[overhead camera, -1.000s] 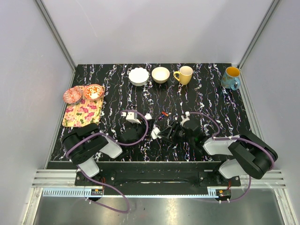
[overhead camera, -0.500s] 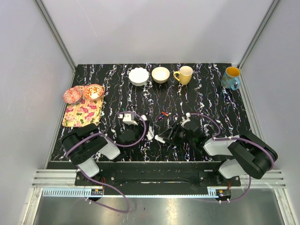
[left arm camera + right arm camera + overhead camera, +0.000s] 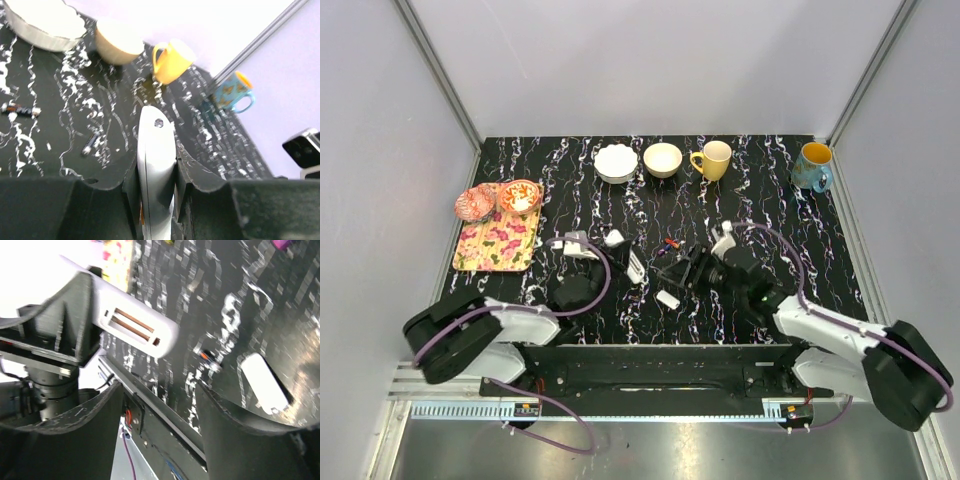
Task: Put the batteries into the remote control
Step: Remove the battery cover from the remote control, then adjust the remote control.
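Floral tray [image 3: 498, 243] sat far left of the remote control [image 3: 636, 267], two small patterned bowls [image 3: 520, 196] at its back end. Left hand [image 3: 155, 172] was clamped tight on the remote control, one finger on each long side. The bar stuck out forward past the fingertips, raised off the dark marbled surface [image 3: 760, 200]. In the left wrist view its free end pointed roughly at the yellow mug [image 3: 172, 60].

The remote's open battery slot [image 3: 134, 326] faced the right wrist camera. Batteries [image 3: 669, 243] lay loose on the surface just right of the remote and a bit further back, none held. Two showed in the left wrist view, left of the remote: a reddish one [image 3: 20, 109] and a dark one [image 3: 91, 143]. White cover piece [image 3: 668, 298] lay flat on the surface right of the remote, on the near side, apart from it. A blurred orange-tipped battery [image 3: 206, 356] sat between the cover piece and the remote.

Right hand [image 3: 159, 390] hovered just right of the remote, fingers spread apart, nothing between them.

Along the back, behind the remote: white bowl [image 3: 616, 162], tan bowl [image 3: 663, 159] and the yellow mug. Blue mug [image 3: 813, 166] was far right of it.
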Controlling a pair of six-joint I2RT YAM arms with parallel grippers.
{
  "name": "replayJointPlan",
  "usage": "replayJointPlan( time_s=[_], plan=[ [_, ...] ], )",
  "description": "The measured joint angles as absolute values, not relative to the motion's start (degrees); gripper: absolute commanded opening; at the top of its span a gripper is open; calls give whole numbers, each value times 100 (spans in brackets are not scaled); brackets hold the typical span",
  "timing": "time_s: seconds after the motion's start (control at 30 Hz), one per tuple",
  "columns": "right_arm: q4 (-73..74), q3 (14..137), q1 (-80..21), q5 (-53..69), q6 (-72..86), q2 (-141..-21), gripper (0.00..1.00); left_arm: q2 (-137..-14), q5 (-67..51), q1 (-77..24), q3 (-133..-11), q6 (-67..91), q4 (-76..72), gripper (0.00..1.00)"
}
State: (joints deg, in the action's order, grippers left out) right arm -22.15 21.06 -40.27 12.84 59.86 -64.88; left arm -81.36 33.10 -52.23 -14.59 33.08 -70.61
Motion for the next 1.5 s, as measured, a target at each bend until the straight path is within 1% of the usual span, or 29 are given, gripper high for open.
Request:
replayJointPlan(
  time_s=[0.03,0.07,0.1,0.17,0.3,0.37,0.43,0.5,0.63,0.77,0.93,1.0,1.3,1.4,1.5],
  plan=[
    [-1975,2309,-4027,1275,5795,-6331,72,-7929,3288,-5212,-1472,3321,-6976,0],
    [-1787,2502,-4027,1271,5612,-6211,78,-7671,3240,-5186,-1498,3361,-6777,0],
    [-1594,2705,-4025,1271,5422,-6104,82,-7397,3105,-5146,-1540,3450,-6525,0],
    [-1286,3065,-4021,1278,5030,-5953,88,-6794,2720,-4984,-1662,3758,-5867,0],
    [-972,3472,-4010,1459,4512,-5848,89,-5771,1586,-4252,-1918,4497,-4687,0],
    [-952,3542,-4007,1667,4401,-5865,88,-5446,720,-3706,-1918,4884,-4442,0],
    [-1013,3546,-4007,1890,4375,-5918,87,-5339,-102,-3175,-1918,5240,-4359,0],
    [-1264,3544,-4005,2189,4447,-6053,85,-5356,-733,-2856,-1918,5509,-4322,0],
    [-2008,3507,-4003,2685,4733,-6348,83,-5638,-1970,-2630,-1933,5961,-4397,0],
    [-2528,3503,-4001,3006,4919,-6619,81,-6104,-2805,-2580,-1938,6425,-4816,0],
    [-2578,3514,-4001,3168,4886,-6792,78,-6497,-3301,-2556,-1938,6875,-5400,0],
    [-2534,3522,-4001,3201,4825,-6812,76,-6565,-3406,-2554,-1942,7000,-5583,0],
    [-2893,3527,-4027,3605,4945,-7279,69,-6685,-3551,-2554,-2016,7146,-5892,0],
    [-3151,3544,-4053,3774,5111,-7526,65,-6726,-3568,-2554,-2018,7146,-5905,0],
    [-3406,3555,-4084,3938,5301,-7723,56,-6753,-3583,-2554,-2018,7144,-5918,0]
  ],
)
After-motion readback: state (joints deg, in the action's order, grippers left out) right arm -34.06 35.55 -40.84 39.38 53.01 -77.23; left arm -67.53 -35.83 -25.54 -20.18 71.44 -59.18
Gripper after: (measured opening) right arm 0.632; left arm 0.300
